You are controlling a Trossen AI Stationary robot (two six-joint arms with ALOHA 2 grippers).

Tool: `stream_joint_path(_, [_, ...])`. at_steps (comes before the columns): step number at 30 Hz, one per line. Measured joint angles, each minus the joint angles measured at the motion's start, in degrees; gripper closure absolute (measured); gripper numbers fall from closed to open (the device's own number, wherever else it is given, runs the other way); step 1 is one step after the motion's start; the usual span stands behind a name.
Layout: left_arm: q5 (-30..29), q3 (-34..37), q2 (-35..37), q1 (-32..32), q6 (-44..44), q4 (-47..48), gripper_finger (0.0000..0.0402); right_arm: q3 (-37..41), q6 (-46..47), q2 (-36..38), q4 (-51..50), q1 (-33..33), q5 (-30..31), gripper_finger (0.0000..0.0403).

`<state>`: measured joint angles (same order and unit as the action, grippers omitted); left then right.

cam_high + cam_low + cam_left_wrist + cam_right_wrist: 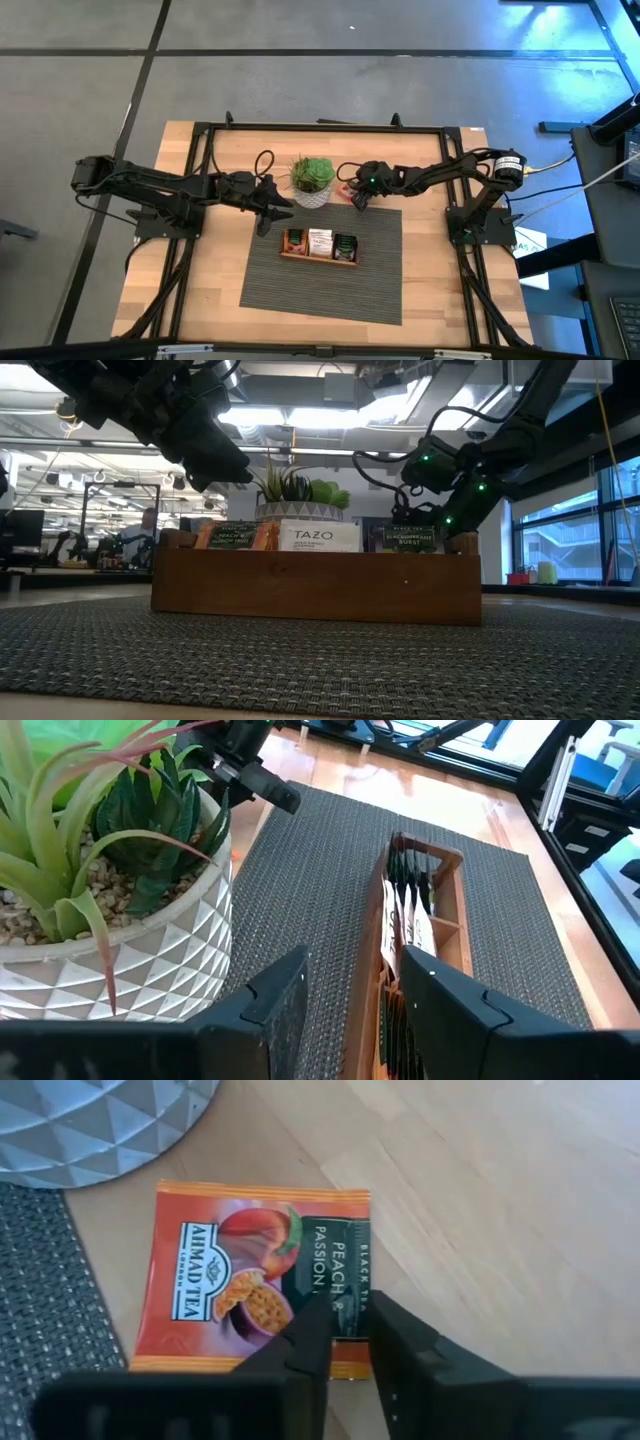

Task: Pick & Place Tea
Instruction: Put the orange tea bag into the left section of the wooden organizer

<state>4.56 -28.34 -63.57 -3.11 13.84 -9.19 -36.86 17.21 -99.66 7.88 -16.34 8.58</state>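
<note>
- the step in hand looks like the pick: the right gripper [345, 1335] is down at the worktop [500, 1210] over a loose orange ahmad peach and passion fruit tea sachet [235, 1285], its two fingers a narrow slot apart across the sachet's dark end.
- whether the fingers already pinch that sachet i cannot tell; it lies flat on the wood with nothing lifted.
- the sachet lies just beside the white faceted plant pot [312, 194], off the edge of the grey woven mat [325, 285], and well apart from the wooden tray [319, 245] on the mat.
- the tray already stands sachets on edge in its three compartments, a tazo one in the middle.
- next move, as i judge it: get a firm pinch on the thin sachet edge, lift clear of the pot, carry it over to the tray's orange compartment.
- the left gripper [355, 985] waits over the mat beside the pot, fingers apart and empty.
</note>
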Motion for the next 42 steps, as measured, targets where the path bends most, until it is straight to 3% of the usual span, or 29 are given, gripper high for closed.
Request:
stream_joint_path(9, [0.02, 0.00, 0.00, 0.00, 0.42, 0.00, 0.0250, 0.11, -0.78, 0.00, 0.02, -0.04, -0.28, 0.0397])
stream_joint_path(14, [0.68, 0.00, 0.00, 0.00, 2.78, -2.34, 0.0247, 0.15, 0.59, 0.00, 0.51, -1.04, -4.14, 0.0395])
stream_joint_path(18, [4.40, 0.00, 0.00, 0.97, -2.76, -6.96, 0.0248, 0.22, 0.51, -0.06, 1.46, -1.29, -5.58, 0.0399])
stream_joint_path(21, [3.82, -0.02, -0.28, 1.90, -4.15, -8.46, 0.0250, 0.33, 0.55, -0.15, 2.24, -1.29, -5.99, 0.0397])
stream_joint_path(28, [4.18, -0.50, -8.75, 1.98, -3.82, -8.16, 0.0249, 0.33, 0.53, -0.17, 2.35, -1.57, -6.20, 0.0395])
stream_joint_path(32, [4.54, -6.11, -15.12, 2.07, -7.13, -7.93, 0.0251, 0.33, 0.51, -0.17, 2.18, -1.57, -6.21, 0.0394])
stream_joint_path(36, [7.59, -13.49, -21.34, 1.12, -11.90, -0.72, 0.0251, 0.17, 0.31, -0.17, 1.17, -1.60, -5.51, 0.0394])
stream_joint_path(42, [6.90, -22.81, -27.89, -0.31, -14.84, 9.21, 0.0251, 0.01, -1.00, -0.07, -0.14, -2.48, -5.51, 0.0394])
